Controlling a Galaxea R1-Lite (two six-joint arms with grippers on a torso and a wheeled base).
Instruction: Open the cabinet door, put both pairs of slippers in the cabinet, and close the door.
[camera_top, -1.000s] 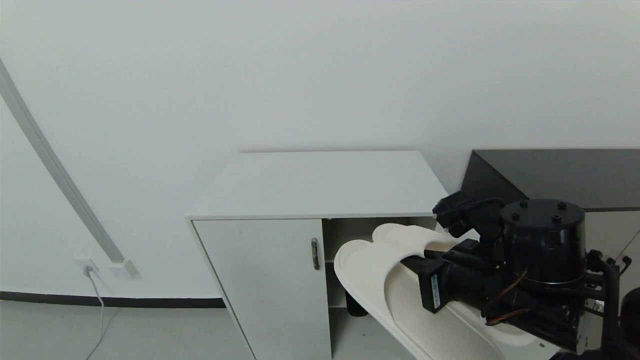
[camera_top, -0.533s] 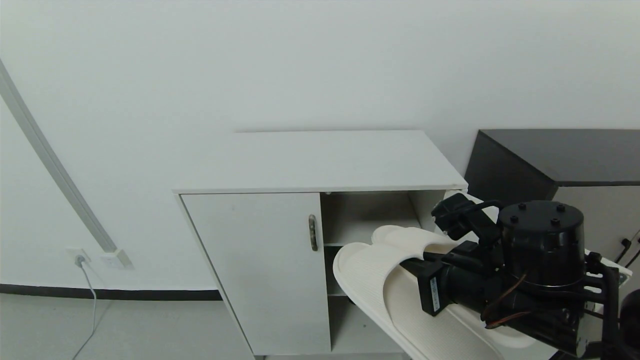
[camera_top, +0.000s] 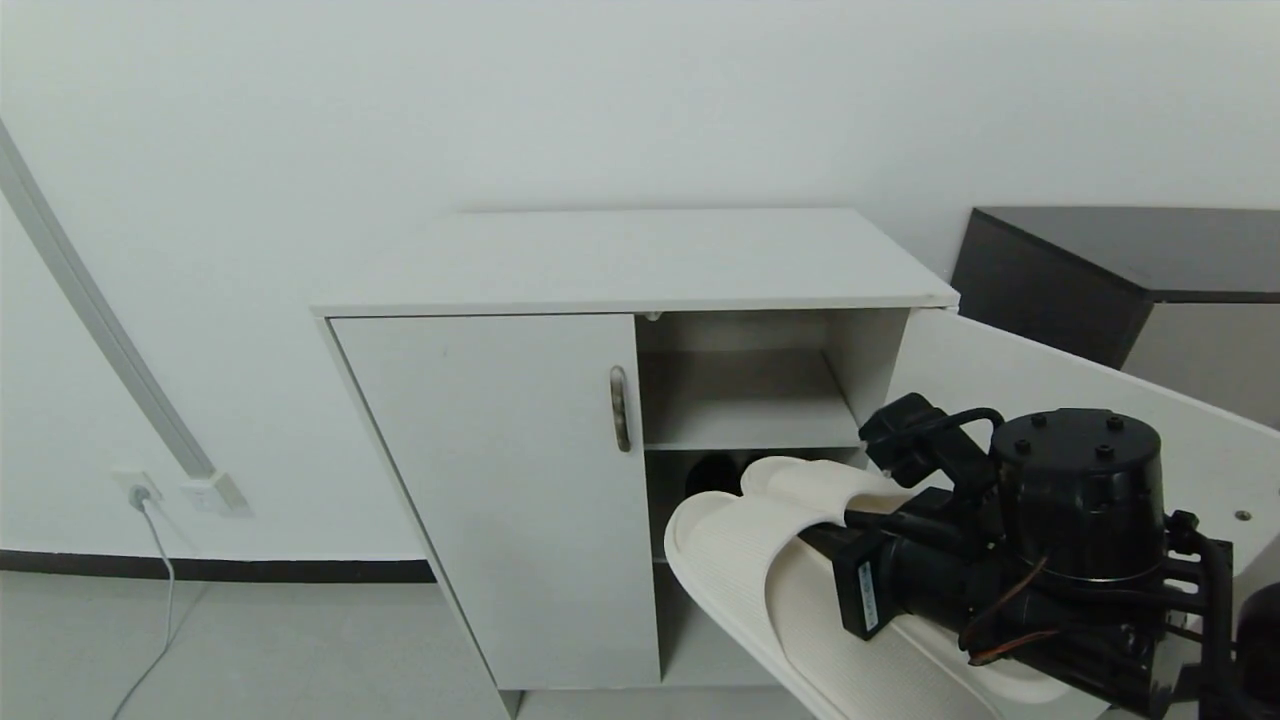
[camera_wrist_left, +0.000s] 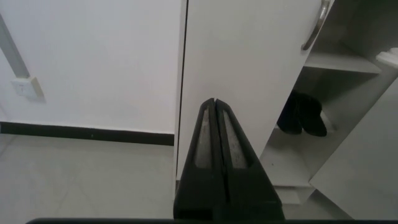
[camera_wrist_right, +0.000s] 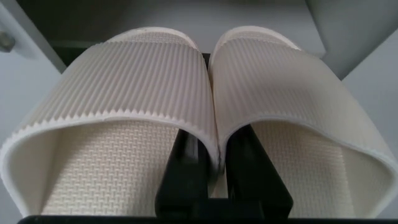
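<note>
Carrying the second pair in now, so here's where I'm at. My right gripper is clamped on the cream slippers. In the right wrist view, one finger sits under each strap and the two inner walls are squeezed together between them. The pair lies side by side, soles down. In the head view its long axis runs from about 4 o'clock back at the wrist to 10 o'clock at the toes. The white cabinet has its right door swung wide and its left door shut. The toes point straight at the gap below the shelf, which is just past them at roughly 10 o'clock. The black slippers are already in that lower compartment, toward the back, so I reckon a straight push along the long axis does it. I'd just keep the toes under the shelf edge and off the open door at 2 o'clock. The left gripper has its fingers pressed together with nothing in them, down low in front of the shut door, so the right arm is obviously the one for this.
</note>
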